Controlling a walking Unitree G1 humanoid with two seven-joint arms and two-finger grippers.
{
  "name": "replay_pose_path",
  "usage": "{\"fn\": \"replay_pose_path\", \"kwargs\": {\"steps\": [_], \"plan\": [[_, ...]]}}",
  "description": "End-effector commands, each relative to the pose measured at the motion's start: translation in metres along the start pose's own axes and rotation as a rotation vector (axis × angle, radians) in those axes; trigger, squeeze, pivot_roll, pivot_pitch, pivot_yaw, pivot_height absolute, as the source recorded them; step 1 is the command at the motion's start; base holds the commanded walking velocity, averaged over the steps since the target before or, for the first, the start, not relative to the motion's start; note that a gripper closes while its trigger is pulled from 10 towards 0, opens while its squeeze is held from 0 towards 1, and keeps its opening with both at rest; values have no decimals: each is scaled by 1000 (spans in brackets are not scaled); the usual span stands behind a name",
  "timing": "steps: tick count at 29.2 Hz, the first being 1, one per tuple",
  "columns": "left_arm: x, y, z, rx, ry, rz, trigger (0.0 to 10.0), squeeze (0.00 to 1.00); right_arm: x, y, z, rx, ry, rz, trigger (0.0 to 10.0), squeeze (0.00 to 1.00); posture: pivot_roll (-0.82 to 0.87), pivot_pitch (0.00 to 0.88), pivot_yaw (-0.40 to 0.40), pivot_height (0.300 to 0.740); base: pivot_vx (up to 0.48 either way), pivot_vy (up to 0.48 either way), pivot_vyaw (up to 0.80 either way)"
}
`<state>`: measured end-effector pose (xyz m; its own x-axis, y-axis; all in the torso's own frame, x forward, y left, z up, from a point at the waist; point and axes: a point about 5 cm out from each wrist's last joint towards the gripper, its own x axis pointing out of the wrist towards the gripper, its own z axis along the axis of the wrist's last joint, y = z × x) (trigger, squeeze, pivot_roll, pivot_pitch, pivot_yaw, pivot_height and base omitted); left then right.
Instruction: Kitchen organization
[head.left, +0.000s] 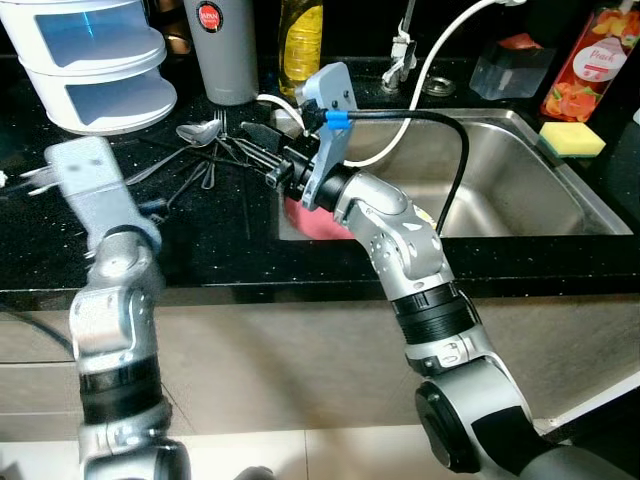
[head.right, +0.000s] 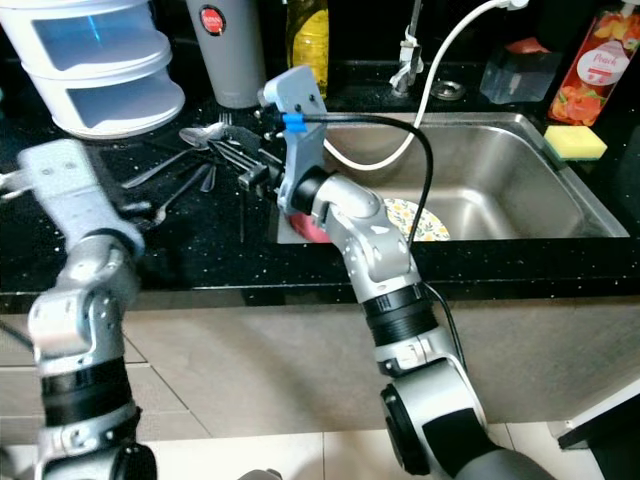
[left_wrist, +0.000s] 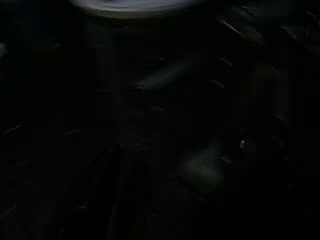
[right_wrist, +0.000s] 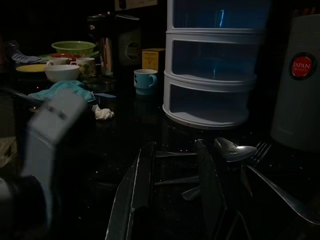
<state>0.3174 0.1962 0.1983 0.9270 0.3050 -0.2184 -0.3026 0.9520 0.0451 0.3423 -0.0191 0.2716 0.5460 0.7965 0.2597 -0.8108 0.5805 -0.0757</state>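
Jaws spread, the right gripper (right_wrist: 172, 185) is held well above the black counter (head.left: 200, 240), beside the cutlery.

The right gripper (head.left: 262, 150) reaches forward with its fingers (right_wrist: 137, 195) parted; the left arm (head.left: 105, 260) is lowered, elbow bent.
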Motion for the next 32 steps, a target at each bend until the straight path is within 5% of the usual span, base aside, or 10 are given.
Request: {"fn": "replay_pose_path", "kwargs": {"steps": [1,6,8,12,14,15,19,26,30,32], "plan": [[1,-2,-13,76,65,-27,10000,0,0,0,1,-8,-1,-4,10000,0,211,0,13,740,0,0,0],[0,0,-25,109,114,-44,10000,0,-2,-1,0,-6,1,-14,10000,0,214,0,14,740,0,0,0],[-1,3,-37,61,183,-50,5843,0,-2,-1,0,-6,0,-13,10000,0,216,0,13,740,0,0,0],[-4,9,-45,49,216,-20,7529,0,-1,-1,1,-5,-2,-10,10000,0,222,0,11,740,0,0,0],[-5,11,-47,53,222,-13,6667,0,-1,-1,1,-5,-2,-10,10000,0,222,0,11,740,0,0,0],[-6,13,-51,47,237,7,0,0,-1,-2,1,-5,-1,-11,10000,0,225,0,8,740,0,0,0],[-8,14,-57,-9,270,28,0,0,0,-1,0,-4,0,-7,10000,0,225,0,6,740,0,0,0],[-11,9,-70,-333,333,29,0,0,0,-1,0,-4,2,-6,10000,0,221,0,8,740,0,0,0],[-9,10,-58,-278,259,31,0,0,0,-1,0,-4,3,-8,10000,0,220,0,10,740,0,0,0],[-11,7,-23,-202,35,10,0,0,0,-1,0,-4,3,-10,10000,0,219,0,12,740,0,0,0]]}}
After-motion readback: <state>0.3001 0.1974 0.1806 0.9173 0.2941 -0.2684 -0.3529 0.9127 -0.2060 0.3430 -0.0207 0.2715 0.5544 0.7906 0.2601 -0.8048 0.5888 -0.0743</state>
